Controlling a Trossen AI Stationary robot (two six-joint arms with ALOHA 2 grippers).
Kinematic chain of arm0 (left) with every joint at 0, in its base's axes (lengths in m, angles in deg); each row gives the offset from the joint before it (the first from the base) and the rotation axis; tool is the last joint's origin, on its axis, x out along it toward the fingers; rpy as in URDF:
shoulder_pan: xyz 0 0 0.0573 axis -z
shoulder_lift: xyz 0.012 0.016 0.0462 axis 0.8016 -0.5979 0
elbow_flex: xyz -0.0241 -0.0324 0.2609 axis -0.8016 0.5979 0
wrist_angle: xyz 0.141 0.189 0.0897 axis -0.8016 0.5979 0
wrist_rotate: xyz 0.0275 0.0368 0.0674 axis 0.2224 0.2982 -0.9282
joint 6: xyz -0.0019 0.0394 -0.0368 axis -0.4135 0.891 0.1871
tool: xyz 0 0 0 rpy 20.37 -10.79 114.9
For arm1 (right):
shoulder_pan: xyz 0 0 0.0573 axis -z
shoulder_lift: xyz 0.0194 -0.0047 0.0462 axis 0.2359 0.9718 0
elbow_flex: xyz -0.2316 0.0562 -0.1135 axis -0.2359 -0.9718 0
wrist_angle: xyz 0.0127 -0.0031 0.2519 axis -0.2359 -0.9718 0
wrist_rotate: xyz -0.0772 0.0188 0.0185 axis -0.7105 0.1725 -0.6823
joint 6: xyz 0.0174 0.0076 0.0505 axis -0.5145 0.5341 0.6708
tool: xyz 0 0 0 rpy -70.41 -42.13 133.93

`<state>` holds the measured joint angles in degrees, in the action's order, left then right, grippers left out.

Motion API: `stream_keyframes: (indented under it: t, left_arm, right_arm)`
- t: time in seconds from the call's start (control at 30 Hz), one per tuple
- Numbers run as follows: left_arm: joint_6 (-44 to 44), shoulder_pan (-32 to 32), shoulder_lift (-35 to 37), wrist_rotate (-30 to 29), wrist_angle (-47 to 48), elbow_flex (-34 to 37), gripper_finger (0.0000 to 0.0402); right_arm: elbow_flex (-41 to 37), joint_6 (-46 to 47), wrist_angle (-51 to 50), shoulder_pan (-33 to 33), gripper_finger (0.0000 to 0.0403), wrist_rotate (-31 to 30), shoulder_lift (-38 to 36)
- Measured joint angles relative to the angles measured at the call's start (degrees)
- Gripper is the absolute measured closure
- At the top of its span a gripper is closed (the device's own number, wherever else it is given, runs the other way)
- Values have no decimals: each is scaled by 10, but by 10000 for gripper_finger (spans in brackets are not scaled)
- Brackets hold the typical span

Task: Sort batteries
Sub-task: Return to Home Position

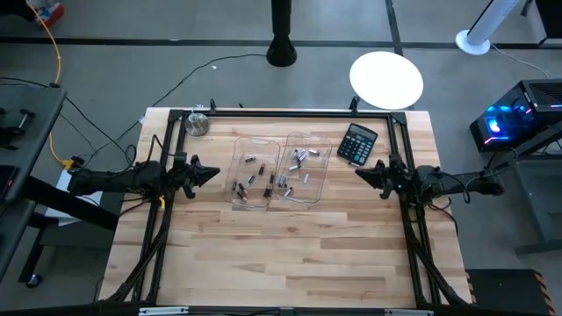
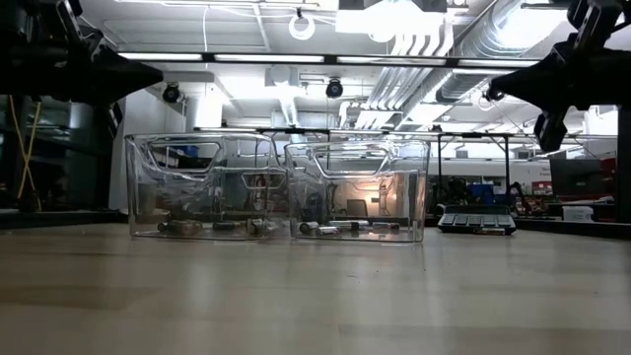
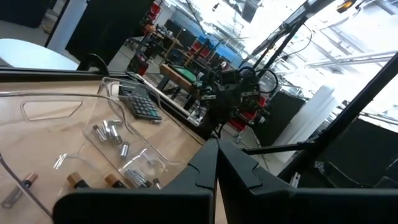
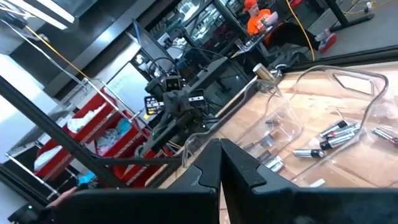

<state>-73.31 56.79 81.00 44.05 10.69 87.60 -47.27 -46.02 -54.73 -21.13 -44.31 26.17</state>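
Two clear plastic trays stand side by side at the table's middle, the left tray (image 1: 253,171) and the right tray (image 1: 305,167). Dark batteries (image 1: 254,183) lie on the left tray's floor, silvery-light batteries (image 1: 303,161) on the right tray's floor. In the low view the cells (image 2: 212,227) (image 2: 340,228) rest along each tray's bottom. My left gripper (image 1: 213,173) hovers shut, left of the trays, above the table. My right gripper (image 1: 359,173) hovers shut, right of the trays. Both wrist views show shut fingers (image 3: 216,163) (image 4: 221,163) pointing toward the trays.
A black calculator (image 1: 357,143) lies at the table's far right, beside the right tray. A round metal dish (image 1: 198,124) sits at the far left corner. A black frame (image 1: 290,113) borders the work area. Bare wood (image 1: 290,254) stretches along the near half.
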Motion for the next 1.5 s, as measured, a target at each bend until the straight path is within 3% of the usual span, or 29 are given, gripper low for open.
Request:
stream_keyframes:
  t: [0.23,0.4,0.5,0.6,1.5]
  left_arm:
    - [6,5,0,0,12,0,401]
    - [235,7,0,42,16,0,401]
    - [295,7,0,84,24,0,401]
    - [299,7,0,106,28,0,401]
    - [300,7,-2,105,29,0,401]
  right_arm:
    - [0,0,-1,0,402,0,0]
    - [0,0,-1,0,402,0,0]
    - [0,0,-1,0,402,0,0]
    - [0,0,-2,0,402,0,0]
    - [0,0,-12,0,402,0,0]
